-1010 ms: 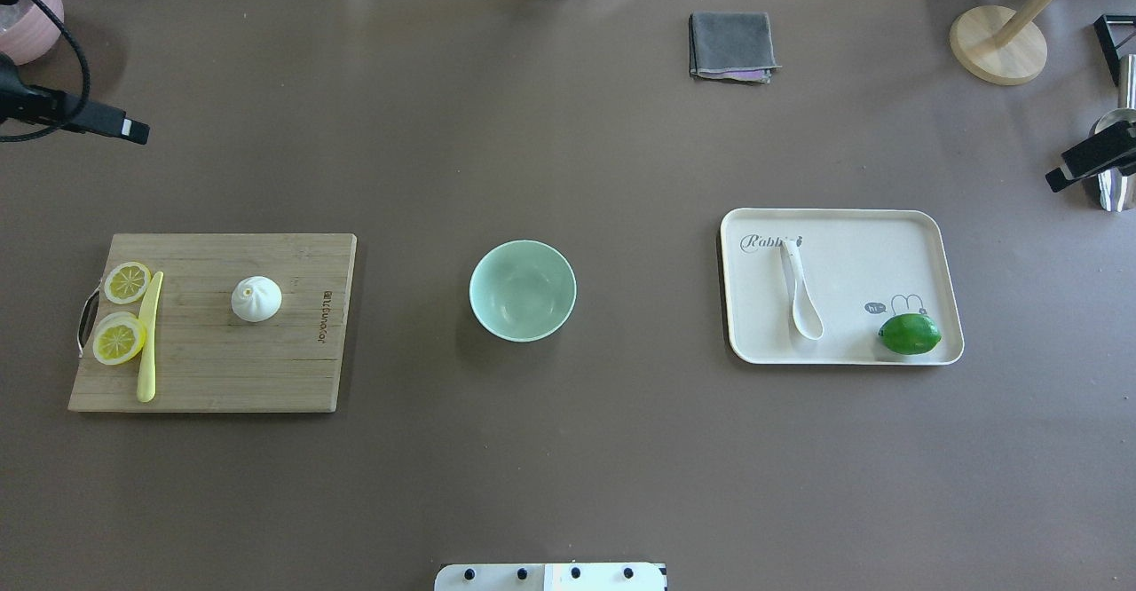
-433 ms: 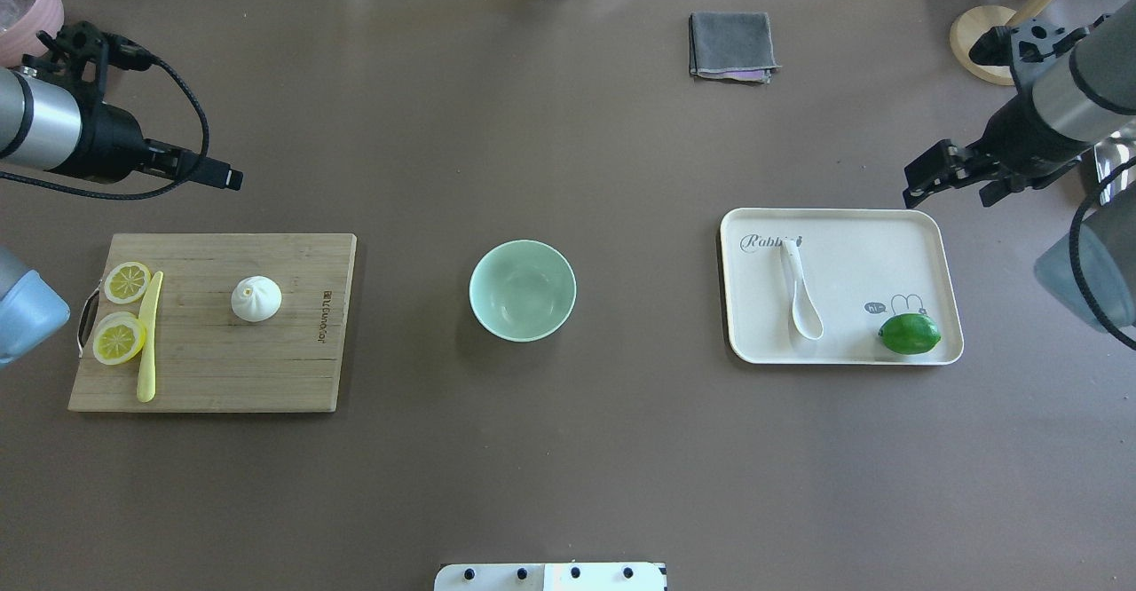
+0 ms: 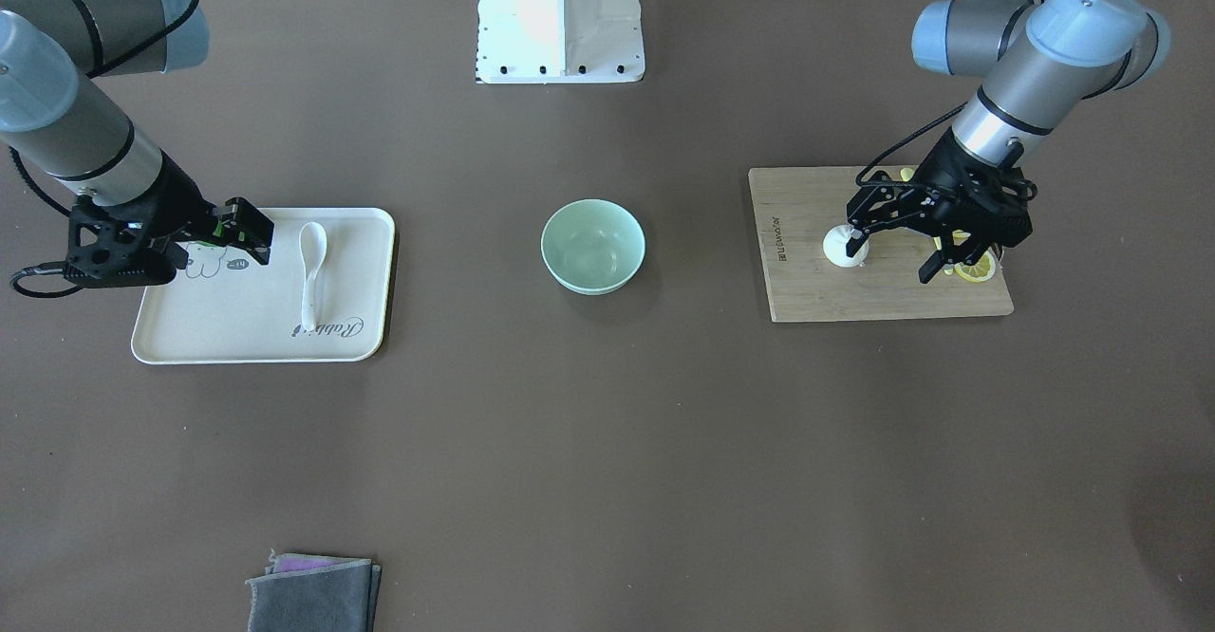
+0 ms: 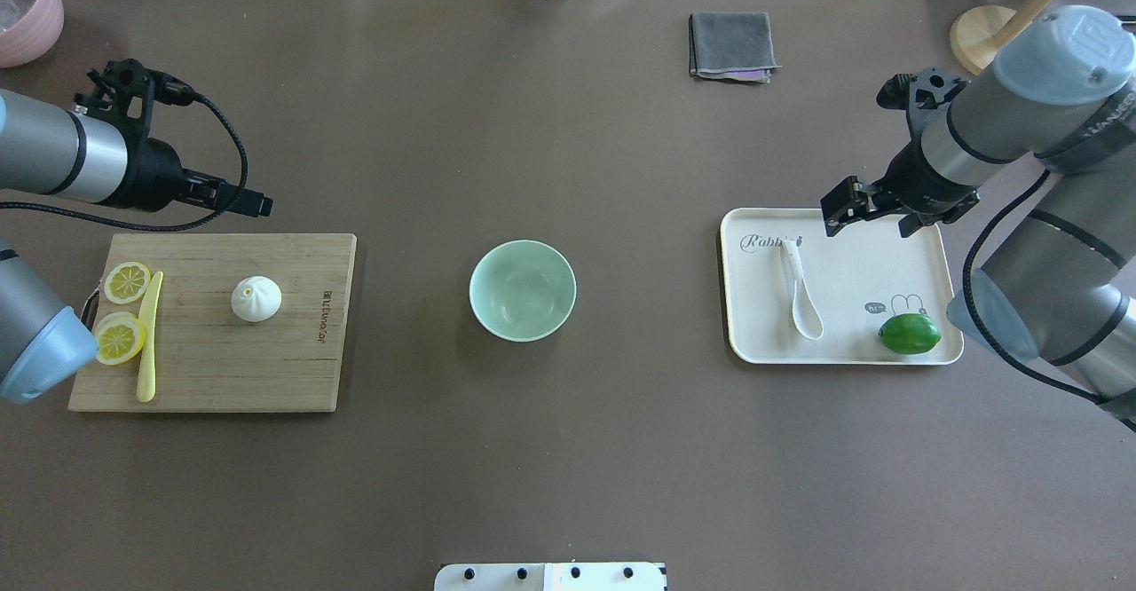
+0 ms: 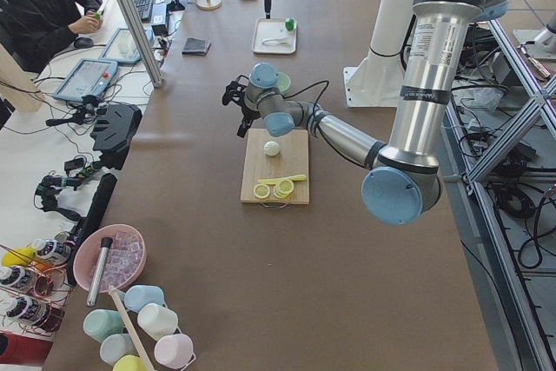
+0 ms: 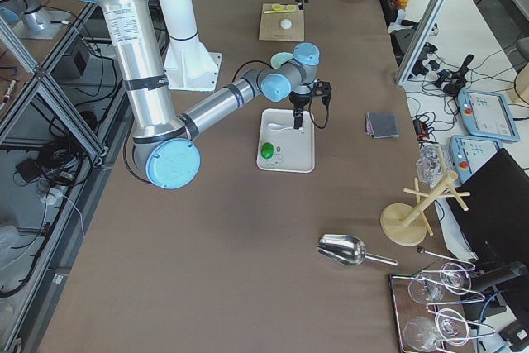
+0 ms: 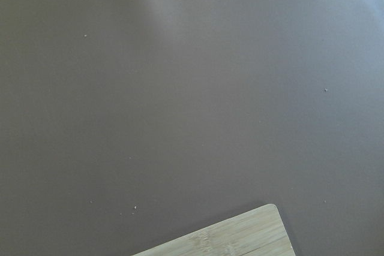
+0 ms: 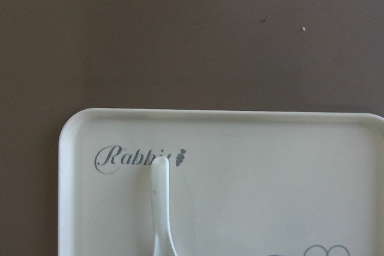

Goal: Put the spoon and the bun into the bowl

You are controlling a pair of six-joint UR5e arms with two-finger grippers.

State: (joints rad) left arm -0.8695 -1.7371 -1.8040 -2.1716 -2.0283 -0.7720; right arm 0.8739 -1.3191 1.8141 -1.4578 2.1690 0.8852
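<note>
- Both arms have advanced inward since the earlier overhead frame. The left gripper now hangs at the far edge of the cutting board. The right gripper now hangs over the far edge of the tray.
- Overhead view: the bun sits mid-board, position unchanged. The spoon lies on the tray, scoop toward the robot, handle end at the "Rabbit" lettering. The bowl stands on the counter between board and tray, well apart from both. The right gripper jaws stand apart and hold nothing. A lime lies in the tray's near right corner.
- Front-facing view: the left gripper jaws stand apart and hold nothing. One finger overlaps the edge of the bun in this view; contact cannot be confirmed. The right gripper is beside the spoon, not touching it.
- Left side view: the left gripper hangs above counter level, beyond the bun and apart from it.
- Right side view: the right gripper points down over the tray's far end, near the spoon handle.
- Left wrist view: only counter surface and one corner of the cutting board show.
- Right wrist view: the tray's far edge, the lettering and the spoon handle show.
</note>
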